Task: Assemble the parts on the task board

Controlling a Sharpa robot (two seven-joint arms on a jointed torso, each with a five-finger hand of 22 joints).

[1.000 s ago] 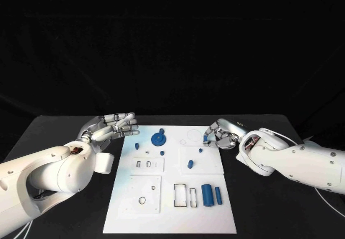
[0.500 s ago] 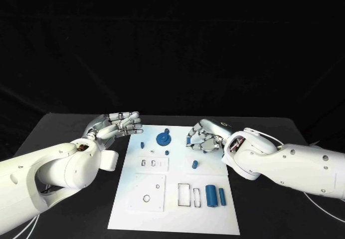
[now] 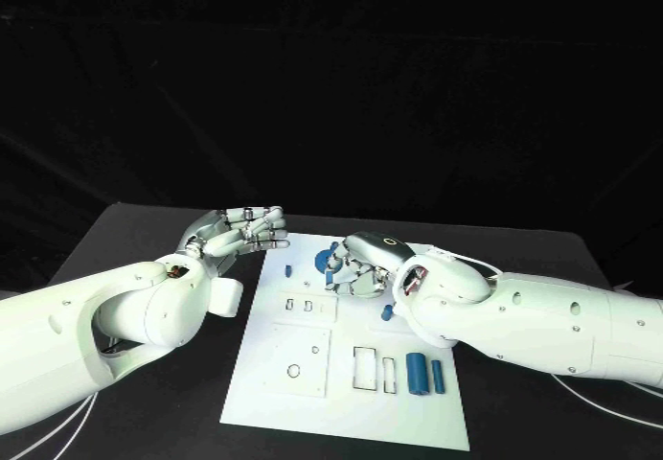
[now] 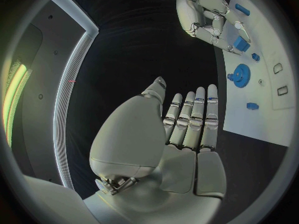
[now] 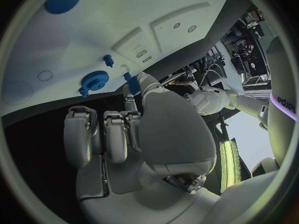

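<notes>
We see right hand pinching blue part over task board; left hand released. Risk: misaligned insertion, part slips.

Your right robot hand and its thick arm lie across the far right part of the task board, over the blue gear and beside a small blue peg — so that corner is closed from the right side. The left robot hand hangs with straight fingers just off the board's far left corner, above bare counter. The board's near half lies uncovered: you have the two blue cylinders lying side by side near its right edge, with flat slots and panels to their left — nothing tall there.
</notes>
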